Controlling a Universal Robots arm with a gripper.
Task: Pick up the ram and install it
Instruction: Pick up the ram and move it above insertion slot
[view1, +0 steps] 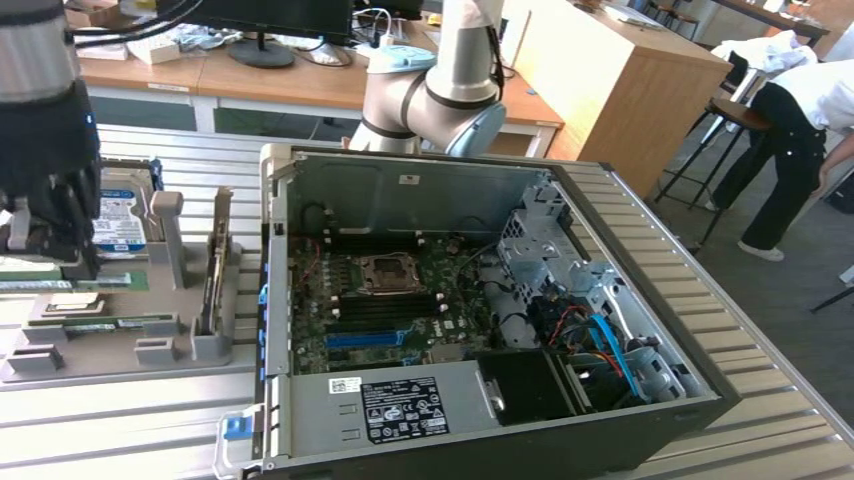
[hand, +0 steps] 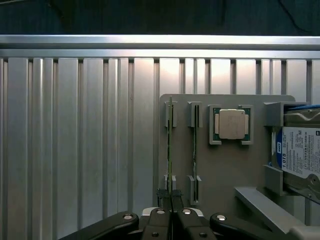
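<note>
While the ram (hand: 170, 145) is held in the air above the holder tray, gripper (hand: 171, 198) is clamped across its flat faces near the middle; likely light, stiff, fragile.

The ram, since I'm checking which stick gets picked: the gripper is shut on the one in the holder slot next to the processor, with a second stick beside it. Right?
Not quite. The wrist view shows the gripper shut on the ram lifted out of the slot farther from the processor; the second stick stands between them.
</note>
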